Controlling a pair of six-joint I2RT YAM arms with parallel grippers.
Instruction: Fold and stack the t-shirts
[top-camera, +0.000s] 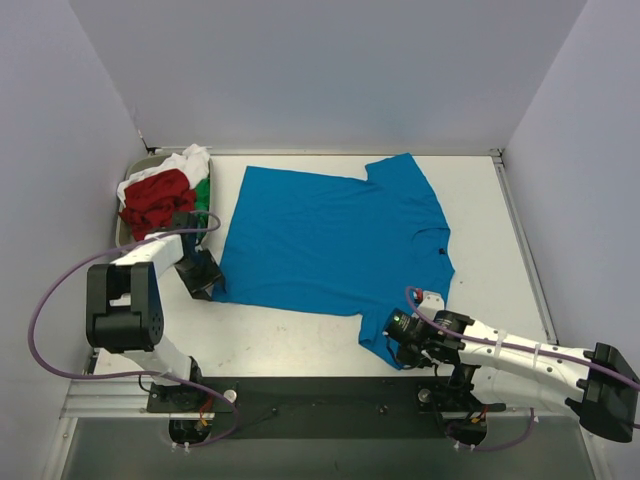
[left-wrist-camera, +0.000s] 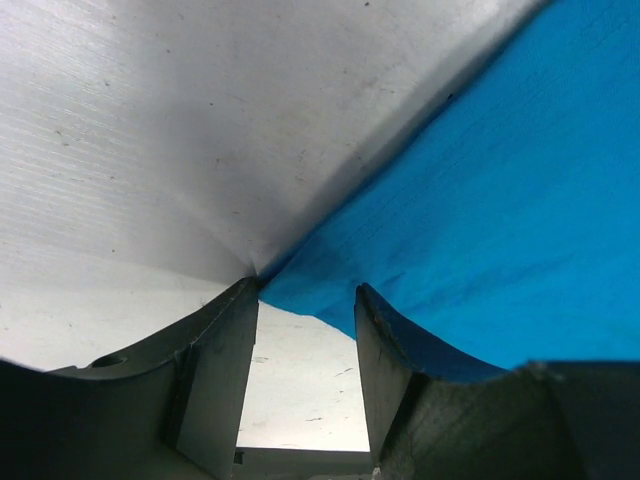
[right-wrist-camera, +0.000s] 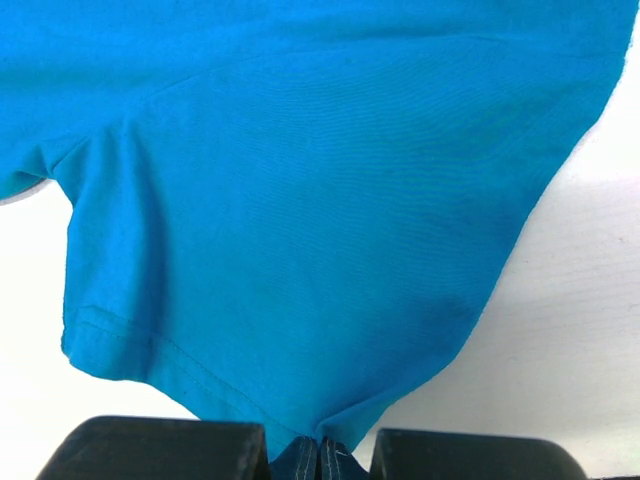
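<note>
A bright blue t-shirt (top-camera: 330, 240) lies spread flat on the white table, collar toward the right. My left gripper (top-camera: 205, 278) sits at the shirt's near-left hem corner. In the left wrist view its jaws stand apart, and the blue cloth's corner (left-wrist-camera: 500, 200) reaches the tips of the fingers (left-wrist-camera: 385, 350), with bare table showing between them. My right gripper (top-camera: 405, 340) is shut on the edge of the near sleeve (right-wrist-camera: 300, 200), whose hem is pinched between the pads at the bottom of the right wrist view. Red, white and green t-shirts (top-camera: 160, 195) are heaped at the far left.
The heap of shirts lies in a grey tray (top-camera: 124, 230) against the left wall. Walls close in the table on the left, back and right. A black strip (top-camera: 320, 395) runs along the near edge between the arm bases.
</note>
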